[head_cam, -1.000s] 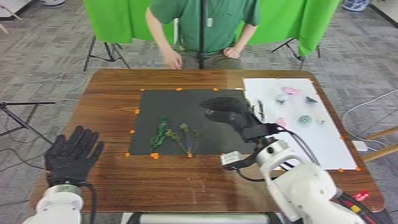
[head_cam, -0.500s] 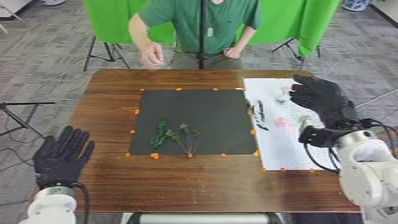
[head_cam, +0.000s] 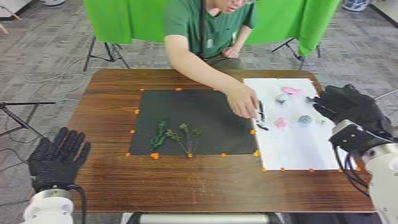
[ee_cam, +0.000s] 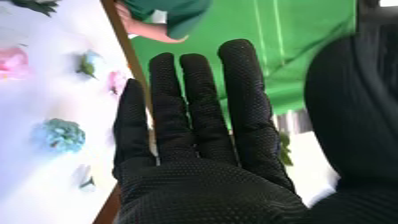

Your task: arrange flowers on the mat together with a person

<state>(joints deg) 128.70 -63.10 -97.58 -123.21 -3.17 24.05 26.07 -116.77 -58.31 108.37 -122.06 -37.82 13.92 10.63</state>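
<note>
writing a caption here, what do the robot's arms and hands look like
The left arm and right arm are white with rounded casings, and black cables run alongside. The left hand and right hand are gloved in black fabric; up close, the right one has a fine, grainy texture.
</note>
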